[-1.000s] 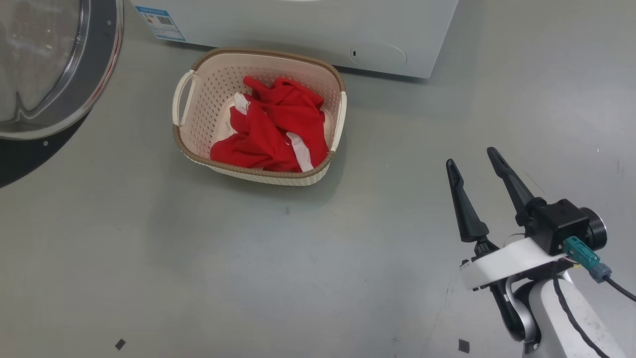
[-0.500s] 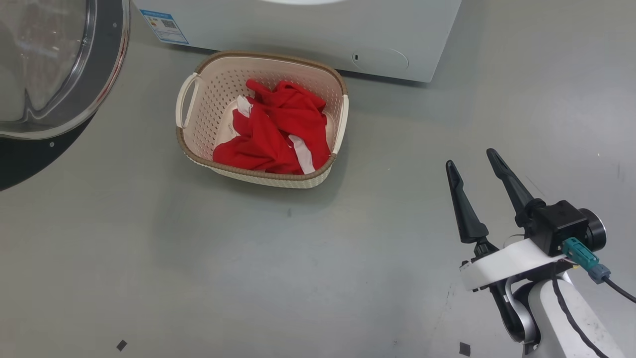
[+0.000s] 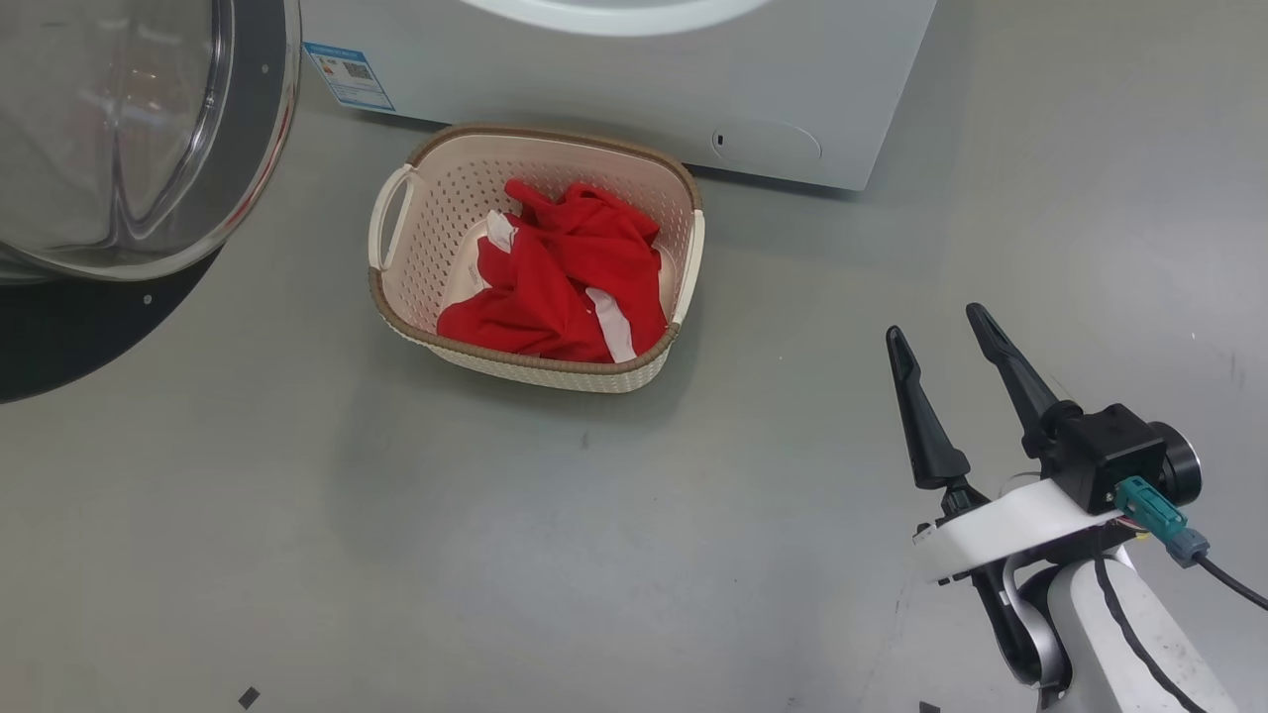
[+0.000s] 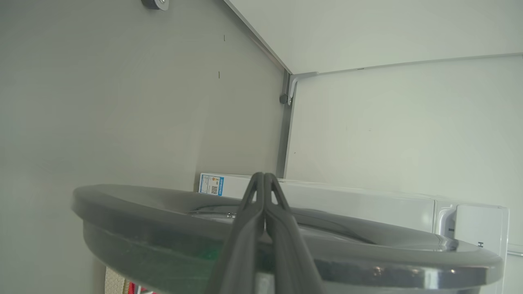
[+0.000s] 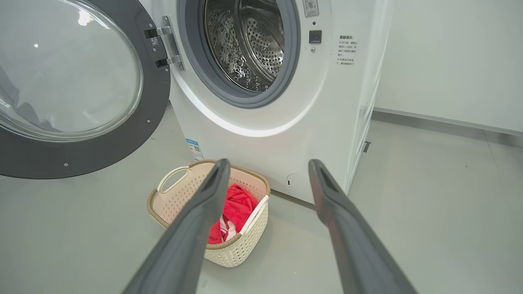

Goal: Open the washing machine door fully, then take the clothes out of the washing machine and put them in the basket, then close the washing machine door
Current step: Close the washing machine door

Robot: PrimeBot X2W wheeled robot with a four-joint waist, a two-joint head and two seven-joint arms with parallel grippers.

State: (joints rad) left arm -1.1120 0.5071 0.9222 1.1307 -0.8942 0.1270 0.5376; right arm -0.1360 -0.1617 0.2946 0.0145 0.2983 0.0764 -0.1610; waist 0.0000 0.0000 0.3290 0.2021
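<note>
The washing machine (image 3: 614, 89) stands at the top of the head view, its steel drum (image 5: 249, 41) bare in the right wrist view. The washing machine door (image 3: 260, 119) hangs open at the left. In front of the machine sits the basket (image 3: 396, 297) with the red-and-white clothes (image 3: 575, 287) crumpled inside. My right gripper (image 3: 936, 327) is open and holds nothing, to the right of the basket above the floor. My left gripper (image 4: 263, 176) is shut on nothing, and its fingers lie across the door's dark rim (image 4: 388, 257); whether they touch it I cannot tell.
Grey floor (image 3: 495, 555) spreads around the basket and to the machine's right. A pale wall (image 5: 449, 61) runs behind the machine. A small blue label (image 3: 349, 74) sits low on the machine's front.
The whole head picture has slid down and to the right, so the camera has moved. The clothes lie in the basket as before, and the right gripper stays open.
</note>
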